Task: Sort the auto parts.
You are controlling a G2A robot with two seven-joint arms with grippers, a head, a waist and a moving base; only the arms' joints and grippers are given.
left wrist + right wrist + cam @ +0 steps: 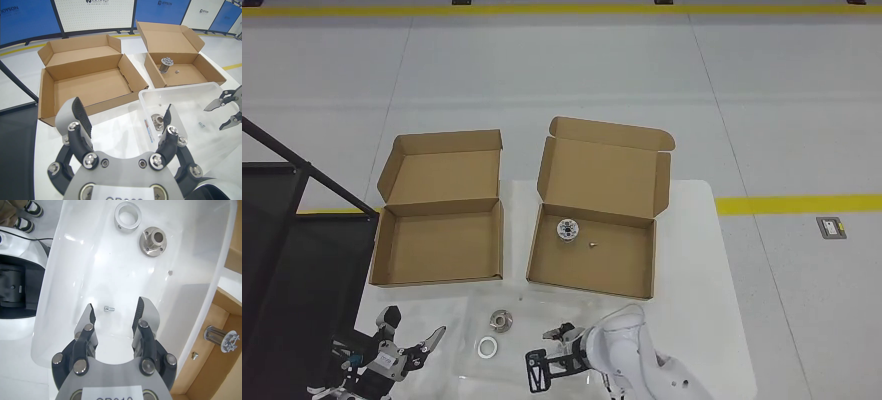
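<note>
1. A white desk (702, 300) carries everything.
2. Two open cardboard boxes sit side by side on it, the left box (437, 245) and the right box (617, 255).
3. A clear plastic bin (121, 272) lies in front of them.
4. The left gripper (122, 106) hangs beside the bin's end, spread wide and empty.
5. The right gripper (115, 303) hangs over the bin, open and holding nothing.
6. A splined hub (166, 64) stands in the right box; a flanged bushing (153, 242) and a ring collar (128, 217) lie near each other in the bin.
7. A small bolt (109, 308) lies on the bin floor under the right gripper; a tiny screw (176, 71) lies near the splined hub.
</note>
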